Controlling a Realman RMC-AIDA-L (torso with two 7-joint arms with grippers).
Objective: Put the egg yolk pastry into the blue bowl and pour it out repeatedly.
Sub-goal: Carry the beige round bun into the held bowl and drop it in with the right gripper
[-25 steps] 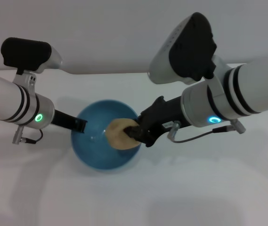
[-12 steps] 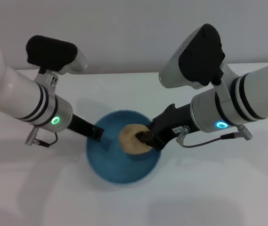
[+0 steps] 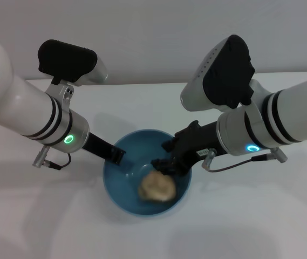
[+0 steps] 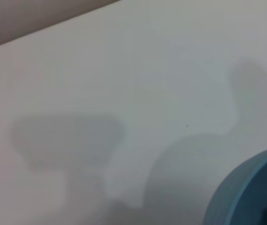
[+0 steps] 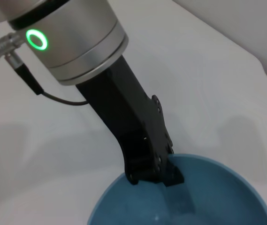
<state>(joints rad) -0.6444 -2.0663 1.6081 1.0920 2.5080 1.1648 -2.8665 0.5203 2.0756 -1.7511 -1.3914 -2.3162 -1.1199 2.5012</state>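
Left claw shut, right claw slightly open: left claw (image 3: 118, 156) grips blue bowl (image 3: 115, 183) rim, holding egg yolk pastry (image 3: 157, 186).

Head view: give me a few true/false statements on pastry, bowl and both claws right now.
1. The egg yolk pastry lies inside the blue bowl. True.
2. The right claw grips the pastry. False: it hangs above the pastry, apart from it.
3. The left claw clamps the bowl's rim. True.
4. The bowl is upside down. False: it sits upright, opening up.
5. The right claw is parked far off the bowl. False: it hangs over the bowl's rim.
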